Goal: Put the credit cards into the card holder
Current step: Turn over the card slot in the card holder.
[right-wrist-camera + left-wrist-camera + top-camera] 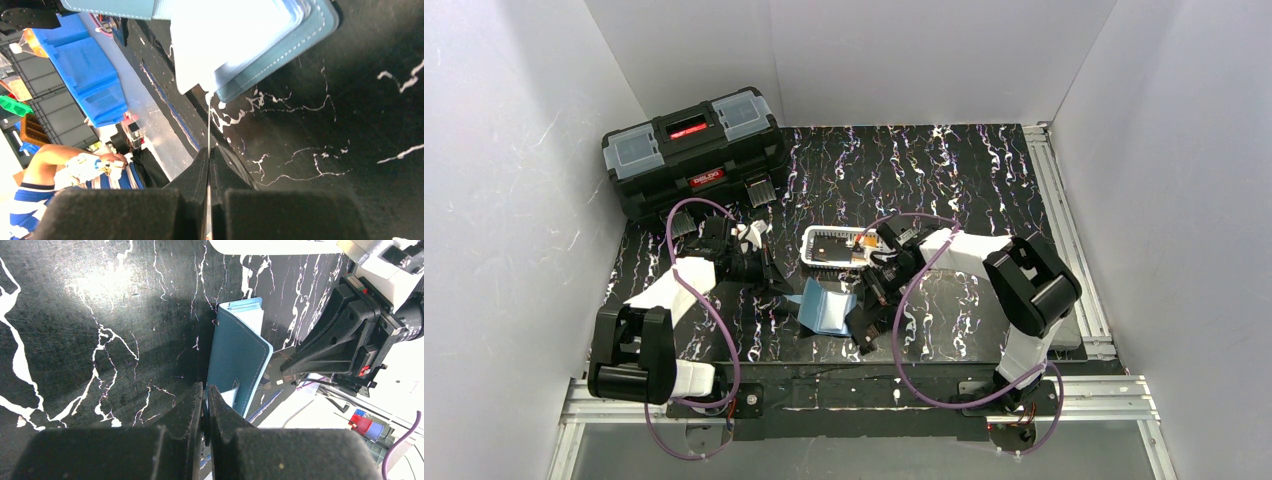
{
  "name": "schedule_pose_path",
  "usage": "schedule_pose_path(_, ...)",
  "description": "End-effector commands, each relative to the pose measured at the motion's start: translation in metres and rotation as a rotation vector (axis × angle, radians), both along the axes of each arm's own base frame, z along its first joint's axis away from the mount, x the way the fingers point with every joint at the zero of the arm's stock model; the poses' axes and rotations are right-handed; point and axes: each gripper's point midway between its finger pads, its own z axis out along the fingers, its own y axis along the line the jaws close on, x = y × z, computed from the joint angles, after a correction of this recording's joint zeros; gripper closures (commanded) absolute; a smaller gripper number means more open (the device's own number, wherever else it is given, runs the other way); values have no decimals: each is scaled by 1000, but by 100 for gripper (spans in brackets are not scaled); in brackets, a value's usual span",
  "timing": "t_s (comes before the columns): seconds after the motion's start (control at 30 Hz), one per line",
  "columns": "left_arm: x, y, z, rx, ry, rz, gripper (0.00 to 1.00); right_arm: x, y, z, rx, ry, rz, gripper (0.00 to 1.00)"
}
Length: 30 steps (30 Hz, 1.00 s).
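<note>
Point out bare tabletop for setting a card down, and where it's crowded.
Bare: far tabletop between toolbox and right rail. Crowded: near centre, where basket, card holder, left gripper and right gripper bunch together.

White panel walls (514, 150) closed in left, back and right sides. Tabletop (944, 170) was black, marbled with white and purplish veins; bright glare patch lay on it in left wrist view. Aluminium rails (1064, 210) ran along right and near edges. Black toolbox (694, 150) sat at far left corner. Beyond table edge: blue bins (95, 75), person in blue-striped shirt (60, 160).
</note>
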Motion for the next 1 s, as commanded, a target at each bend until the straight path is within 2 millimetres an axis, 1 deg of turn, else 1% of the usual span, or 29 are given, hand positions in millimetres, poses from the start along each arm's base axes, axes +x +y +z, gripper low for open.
schedule_pose_path(0.0, 1, -1, 16, -18, -47, -22, 100, 11, 15, 9, 34, -41, 19, 99)
schedule_pose_path(0.17, 0, -2, 15, -16, -47, -25, 100, 15, 22, 13, 41, -58, 28, 99)
schedule_pose_path(0.37, 0, -3, 16, -20, -53, -30, 100, 22, 36, 26, 68, -106, 46, 99)
schedule_pose_path(0.57, 3, -8, 21, -52, -49, -10, 100, 24, 51, 27, 75, -126, 83, 99)
schedule_pose_path(0.63, 3, -11, 24, -80, -42, -8, 95, 22, 53, 27, 76, -128, 96, 99)
schedule_pose_path(0.77, 0, -17, 28, -127, -29, -20, 78, 21, 55, 23, 70, -121, 105, 99)
schedule_pose_path(0.87, -3, -21, 32, -165, -22, -32, 66, 23, 57, 24, 73, -129, 113, 99)
schedule_pose_path(0.9, -4, -22, 32, -177, -21, -36, 63, 24, 59, 26, 75, -131, 115, 99)
schedule_pose_path(0.97, -6, -24, 33, -194, -14, -43, 60, 27, 61, 30, 84, -142, 116, 99)
